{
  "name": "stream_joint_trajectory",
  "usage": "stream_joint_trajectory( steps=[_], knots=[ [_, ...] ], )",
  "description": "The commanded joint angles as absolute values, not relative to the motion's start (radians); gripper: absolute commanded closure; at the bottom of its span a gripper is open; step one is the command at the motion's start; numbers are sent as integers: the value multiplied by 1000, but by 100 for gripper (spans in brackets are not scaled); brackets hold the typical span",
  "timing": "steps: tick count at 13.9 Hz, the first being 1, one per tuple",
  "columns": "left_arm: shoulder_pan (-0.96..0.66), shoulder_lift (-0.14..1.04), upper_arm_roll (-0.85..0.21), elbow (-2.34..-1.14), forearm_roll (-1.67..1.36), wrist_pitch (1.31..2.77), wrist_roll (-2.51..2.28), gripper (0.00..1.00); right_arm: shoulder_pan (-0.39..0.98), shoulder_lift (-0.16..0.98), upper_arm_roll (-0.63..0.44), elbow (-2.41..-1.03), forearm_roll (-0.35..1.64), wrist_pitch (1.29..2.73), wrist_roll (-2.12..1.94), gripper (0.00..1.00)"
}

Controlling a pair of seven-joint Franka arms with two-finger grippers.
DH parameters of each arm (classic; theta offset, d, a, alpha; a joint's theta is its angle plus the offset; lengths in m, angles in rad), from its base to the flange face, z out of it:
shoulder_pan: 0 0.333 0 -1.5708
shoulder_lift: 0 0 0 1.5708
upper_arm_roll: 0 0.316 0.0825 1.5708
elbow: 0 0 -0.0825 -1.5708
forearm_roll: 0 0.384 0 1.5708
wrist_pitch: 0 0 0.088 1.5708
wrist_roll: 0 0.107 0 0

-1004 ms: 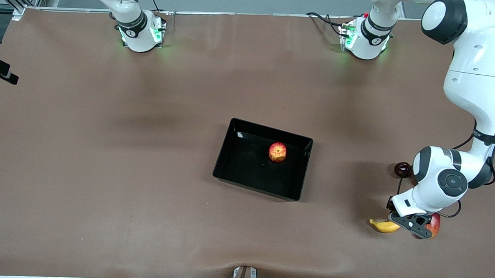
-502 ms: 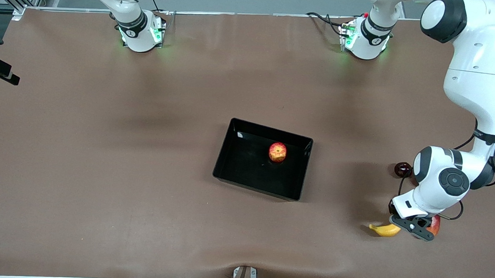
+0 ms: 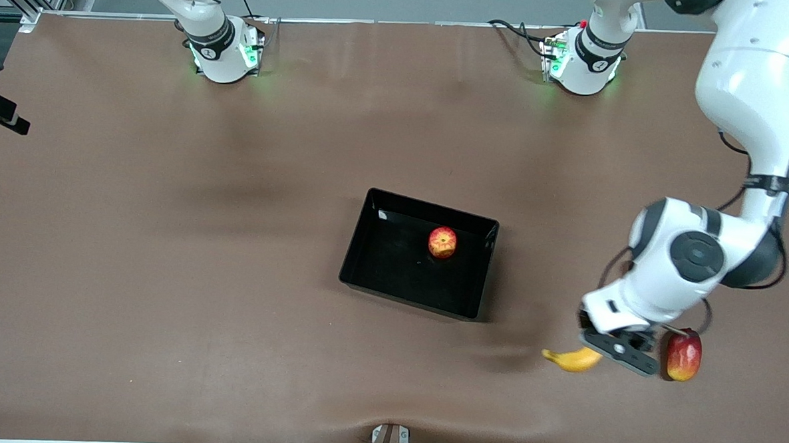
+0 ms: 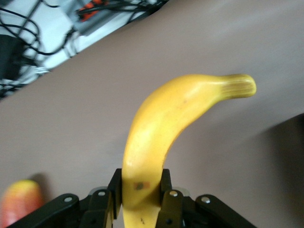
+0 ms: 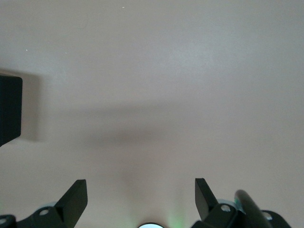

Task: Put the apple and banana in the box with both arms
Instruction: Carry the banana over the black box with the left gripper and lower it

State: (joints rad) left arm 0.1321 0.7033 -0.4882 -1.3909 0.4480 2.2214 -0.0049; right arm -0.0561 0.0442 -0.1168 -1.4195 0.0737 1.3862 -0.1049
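Observation:
The yellow banana [image 3: 571, 359] hangs well above the table, toward the left arm's end. My left gripper [image 3: 603, 354] is shut on one end of it. In the left wrist view the banana [image 4: 166, 128] curves away from the left gripper [image 4: 140, 190], and both fingers press its sides. The apple [image 3: 442, 242], red with yellow streaks, lies inside the black box [image 3: 389, 264] at mid-table. My right gripper [image 5: 141, 192] is open over bare brown table with nothing between its fingers. The right arm waits, and its hand shows at the left edge of the front view.
A red-yellow fruit [image 3: 683, 356] lies on the table beside the left gripper, and it also shows in the left wrist view [image 4: 19, 204]. Cables run along the table edge nearest the front camera. A black object [image 5: 9, 109] sits at the edge of the right wrist view.
My left gripper shut on the banana, lifted it off the table and carried it a little toward the box. The left arm's elbow rose. The right arm stayed still.

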Motion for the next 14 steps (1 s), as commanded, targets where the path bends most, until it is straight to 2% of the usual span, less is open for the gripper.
stream_joint_trajectory(
  steps=[1, 4, 8, 14],
  knots=[
    [86, 690, -541, -1408, 460, 2174, -190, 100, -74, 18, -101, -1442, 68, 1382, -98, 0],
    [-52, 680, -541, -1408, 460, 2116, -424, 100, -77, 18, -100, -1440, 66, 1378, -98, 0],
    [-214, 692, -535, -1410, 466, 2108, -701, 100, -77, 23, -101, -1433, 64, 1365, -100, 0],
    [-311, 747, -534, -1414, 468, 2095, -867, 100, -72, 23, -100, -1431, 58, 1365, -100, 0]
  ],
)
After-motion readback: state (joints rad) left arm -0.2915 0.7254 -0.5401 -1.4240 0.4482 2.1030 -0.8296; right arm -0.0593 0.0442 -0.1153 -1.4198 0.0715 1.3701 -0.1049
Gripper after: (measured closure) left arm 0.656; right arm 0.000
